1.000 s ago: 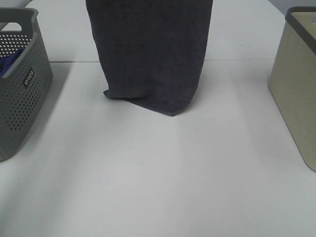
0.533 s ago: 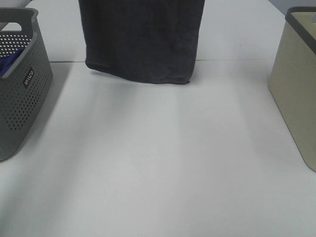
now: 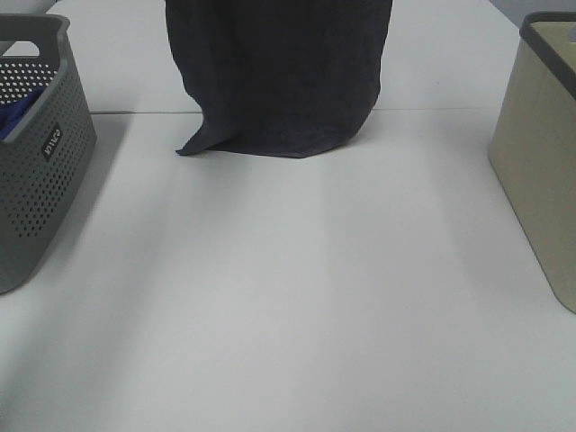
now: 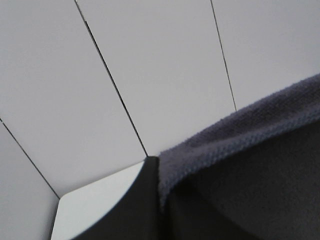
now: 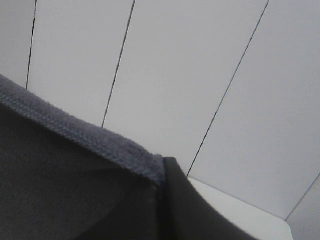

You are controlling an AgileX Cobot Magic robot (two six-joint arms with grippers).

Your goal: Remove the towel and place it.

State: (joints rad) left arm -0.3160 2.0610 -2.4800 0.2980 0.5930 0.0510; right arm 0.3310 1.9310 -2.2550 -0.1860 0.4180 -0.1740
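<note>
The dark charcoal towel (image 3: 279, 72) hangs down from above the top edge of the exterior high view, over the far middle of the white table (image 3: 288, 297). Its lower edge sits about at the table seam, and its lower left corner flares out to the left. Neither gripper shows in that view. In the left wrist view a dark finger of my left gripper (image 4: 159, 165) pinches the towel's (image 4: 260, 150) hemmed edge. My right gripper (image 5: 161, 172) pinches the towel's (image 5: 65, 165) other upper edge in the right wrist view. Both wrist cameras face a white panelled surface.
A grey perforated basket (image 3: 36, 153) stands at the left edge with a blue cloth (image 3: 11, 121) inside. A beige basket (image 3: 540, 153) with a dark rim stands at the right edge.
The towel's lower end has stayed near the seam. It has swung slightly right, and its left corner now flares out.
</note>
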